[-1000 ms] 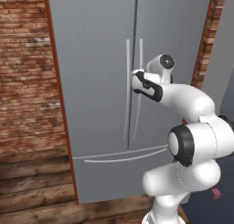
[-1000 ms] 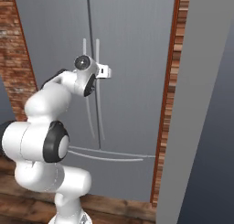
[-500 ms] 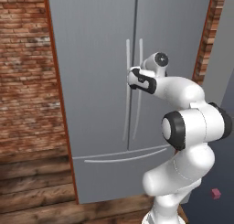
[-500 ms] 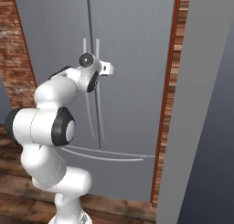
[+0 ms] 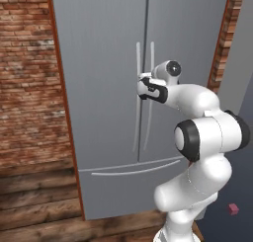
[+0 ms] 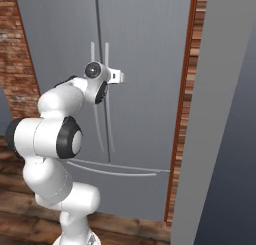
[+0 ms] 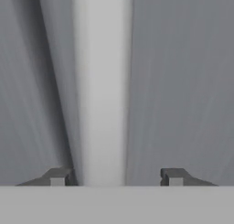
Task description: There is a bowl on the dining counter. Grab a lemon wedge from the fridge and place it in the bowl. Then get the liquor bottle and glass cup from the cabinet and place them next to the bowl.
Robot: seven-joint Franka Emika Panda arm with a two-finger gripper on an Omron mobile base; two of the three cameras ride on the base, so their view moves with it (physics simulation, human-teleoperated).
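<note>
We see the hand (image 5: 141, 88) at the fridge (image 5: 104, 53), level with the upper part of its two long handles. In the hand view its two dark fingertips (image 7: 58, 176) stand apart with a pale handle (image 7: 101, 81) between them, closer to the left tip than to the right; we cannot tell whether either tip touches it. From the base views we cannot tell for sure which of the two handles it is.

The fridge is tall, flat and grey, and both doors are closed. A thin seam runs down between them. The two slim silver handles (image 6: 99, 89) sit side by side at the seam and curve slightly along their length. Below the doors we see a bottom drawer (image 5: 133, 191) with a long, shallowly curved bar handle (image 5: 133, 171) across its top. A reddish-brown wooden trim (image 6: 182, 114) frames the fridge, with a brick wall (image 5: 29, 88) to its left and a wooden plank floor (image 5: 39, 211) beneath.
</note>
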